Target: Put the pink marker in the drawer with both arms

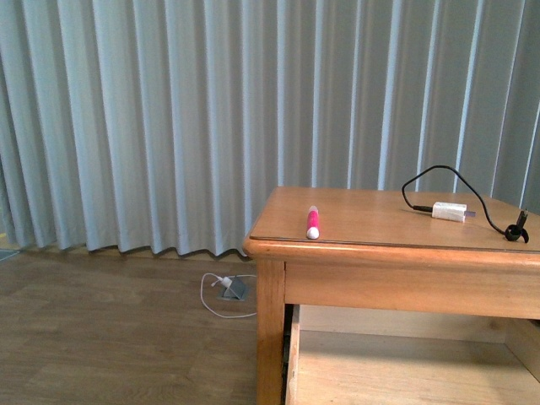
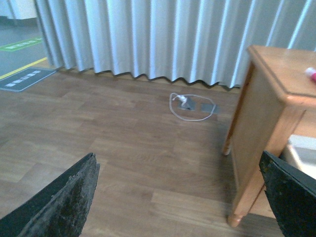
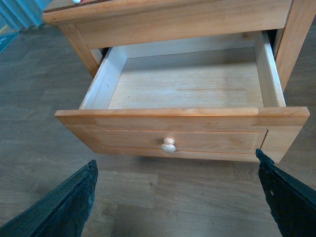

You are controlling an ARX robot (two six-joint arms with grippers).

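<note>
Lying far from jaws: pink marker (image 1: pixel 311 222)

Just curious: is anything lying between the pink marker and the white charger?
Front view: only bare tabletop between pink marker and charger, save its black cable.

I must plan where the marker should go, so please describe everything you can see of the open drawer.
The drawer is pulled far out of the cabinet and sits level, just under the cabinet's top. Its front is honey-coloured wood with a recessed panel and one round pale knob in the middle. The side walls and floor look like paler, bare wood. Nothing lies inside it, and nothing but the cabinet touches it.
</note>
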